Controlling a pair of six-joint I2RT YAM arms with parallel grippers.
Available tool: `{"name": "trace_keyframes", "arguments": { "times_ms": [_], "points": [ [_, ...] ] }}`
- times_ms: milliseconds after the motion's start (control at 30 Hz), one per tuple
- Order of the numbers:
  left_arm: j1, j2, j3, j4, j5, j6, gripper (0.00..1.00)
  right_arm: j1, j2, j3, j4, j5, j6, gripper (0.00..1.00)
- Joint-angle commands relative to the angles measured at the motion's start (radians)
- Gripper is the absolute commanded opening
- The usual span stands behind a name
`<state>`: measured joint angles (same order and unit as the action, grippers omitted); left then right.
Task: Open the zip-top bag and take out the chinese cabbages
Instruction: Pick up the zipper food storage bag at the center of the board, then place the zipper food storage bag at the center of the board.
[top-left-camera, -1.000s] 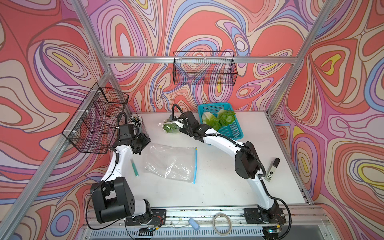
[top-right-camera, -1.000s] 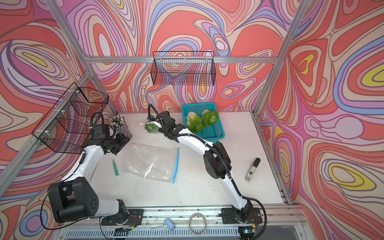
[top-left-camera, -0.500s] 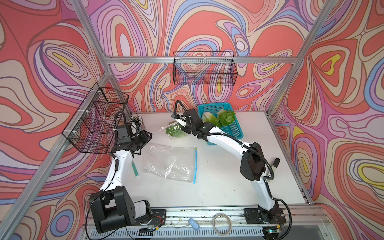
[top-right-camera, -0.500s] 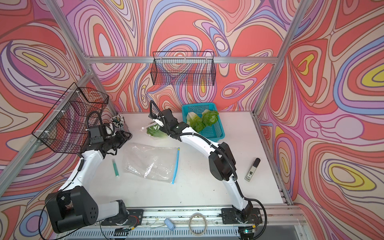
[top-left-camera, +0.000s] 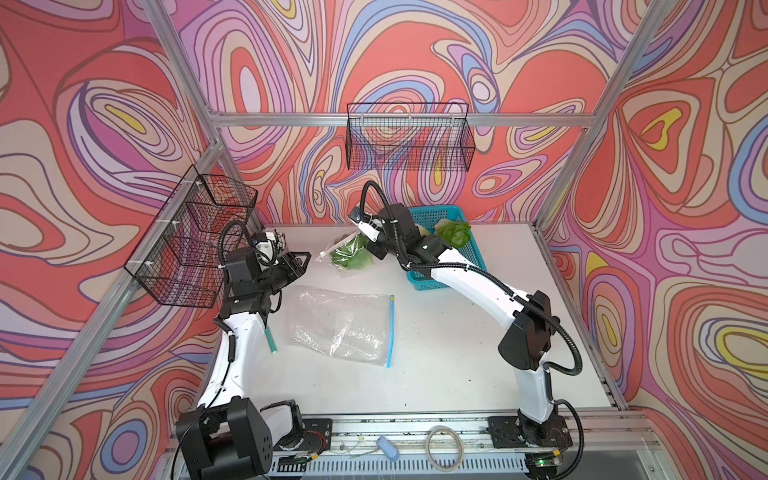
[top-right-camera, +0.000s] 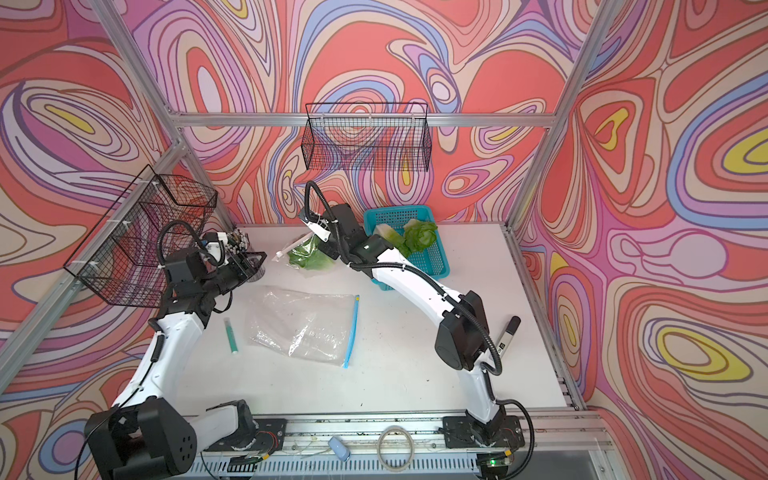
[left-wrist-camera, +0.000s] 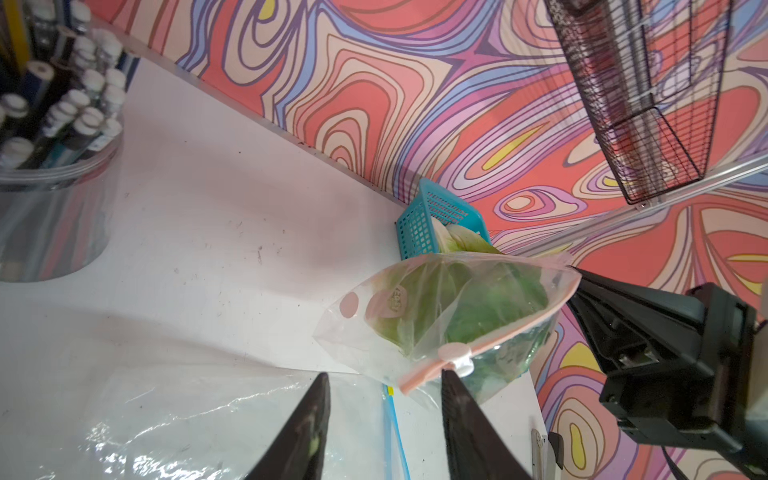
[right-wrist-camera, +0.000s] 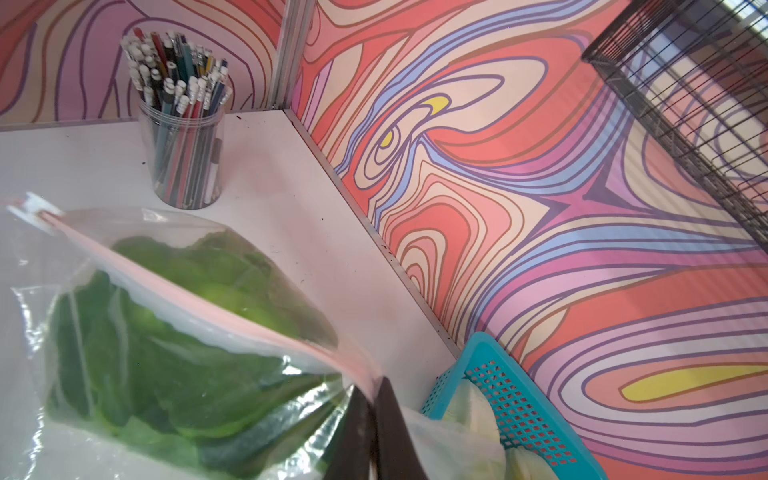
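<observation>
Left pincer (left-wrist-camera: 384, 376) neared bag (left-wrist-camera: 436, 307), seal (right-wrist-camera: 208, 302) slanting toward it.

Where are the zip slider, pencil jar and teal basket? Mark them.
zip slider (left-wrist-camera: 455, 357): left wrist view, its middle.
pencil jar (right-wrist-camera: 183, 166): right wrist view, clear wall.
teal basket (top-right-camera: 395, 216): a top view, far wall.

Swirling red, pink and blue patterned walls (top-left-camera: 415, 50) enclose the white surface (top-left-camera: 457, 374). A long black wire basket (top-left-camera: 409, 137) hangs beyond the right pincer (right-wrist-camera: 374, 399), a compartmented wire rack (top-left-camera: 191, 237) beside the left pincer (left-wrist-camera: 384, 376).
</observation>
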<state>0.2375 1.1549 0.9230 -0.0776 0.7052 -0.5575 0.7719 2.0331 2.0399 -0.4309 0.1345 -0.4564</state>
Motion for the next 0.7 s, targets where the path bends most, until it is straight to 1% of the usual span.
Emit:
{"name": "trace_keyframes", "arguments": {
  "times_ms": [0, 200, 333, 500, 667],
  "points": [
    [0.006, -0.057, -0.01, 0.073, 0.065, 0.056, 0.45, -0.002, -0.074, -0.013, -0.018, -0.08, 0.076, 0.0],
    [0.007, -0.095, -0.02, 0.114, 0.114, 0.073, 0.42, 0.0, -0.138, -0.074, -0.032, -0.204, 0.182, 0.0],
    [0.008, -0.106, -0.024, 0.131, 0.148, 0.079, 0.4, 0.0, -0.18, -0.146, -0.013, -0.284, 0.257, 0.0],
    [0.007, -0.13, -0.025, 0.107, 0.144, 0.116, 0.38, 0.002, -0.216, -0.275, 0.037, -0.367, 0.366, 0.0],
    [0.006, -0.136, -0.028, 0.1, 0.143, 0.128, 0.38, 0.003, -0.234, -0.422, 0.116, -0.413, 0.456, 0.0]
  ]
}}
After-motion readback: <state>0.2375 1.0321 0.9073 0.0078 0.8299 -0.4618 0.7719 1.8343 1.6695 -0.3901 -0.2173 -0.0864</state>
